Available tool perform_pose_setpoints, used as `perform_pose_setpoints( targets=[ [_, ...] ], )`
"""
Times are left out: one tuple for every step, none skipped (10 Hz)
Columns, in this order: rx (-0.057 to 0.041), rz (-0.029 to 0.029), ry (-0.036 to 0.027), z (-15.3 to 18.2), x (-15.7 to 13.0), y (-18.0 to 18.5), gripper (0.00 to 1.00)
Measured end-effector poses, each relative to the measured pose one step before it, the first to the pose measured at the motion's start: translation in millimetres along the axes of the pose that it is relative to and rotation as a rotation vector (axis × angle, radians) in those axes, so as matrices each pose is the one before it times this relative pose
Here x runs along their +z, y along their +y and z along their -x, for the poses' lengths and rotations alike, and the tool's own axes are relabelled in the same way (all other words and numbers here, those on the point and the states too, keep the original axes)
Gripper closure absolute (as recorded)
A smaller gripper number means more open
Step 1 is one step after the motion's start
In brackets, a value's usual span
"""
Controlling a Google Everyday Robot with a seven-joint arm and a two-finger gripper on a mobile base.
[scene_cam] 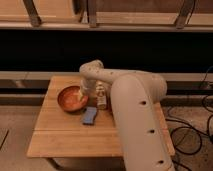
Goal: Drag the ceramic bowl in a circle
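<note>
Camera view gives us the ceramic bowl [70,99] on the left-rear part of the wooden table [65,137]. Our gripper [83,93] sits low at the bowl's right rim; whether it is clamped or released we cannot tell. A blue object [90,116] lies just beside the bowl.

Cream jaws at orange-red ceramic bowl [66,100]

The gripper [84,93] is at the ceramic bowl's [69,100] rim facing the right edge, crowded by a blue block [90,116] and, perhaps, a small bottle [102,98]. There is open tabletop [60,137] toward the front-left corner.
</note>
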Motion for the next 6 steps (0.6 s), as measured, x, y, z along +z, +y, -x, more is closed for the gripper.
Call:
perform_pose_setpoints(
  targets=[
    [0.00231, 0.00061, 0.00114, 1.21, -0.27, -1.36, 0.74],
    [0.00332, -0.00337, 0.00085, 0.69, -1.19, -1.93, 0.86],
    [0.00857, -0.01001, 0.00288, -1.21, -2.47, -3.08, 0.93],
    [0.01913, -0.02087, 0.00247, -2.57, -5.83, -7.04, 0.99],
    [0.03092, -0.04734, 0.01495, -7.57, -9.60, -18.06, 1.00],
    [0.02535, -0.03835, 0.01499, -5.61, -6.85, -15.69, 1.00]
  ],
)
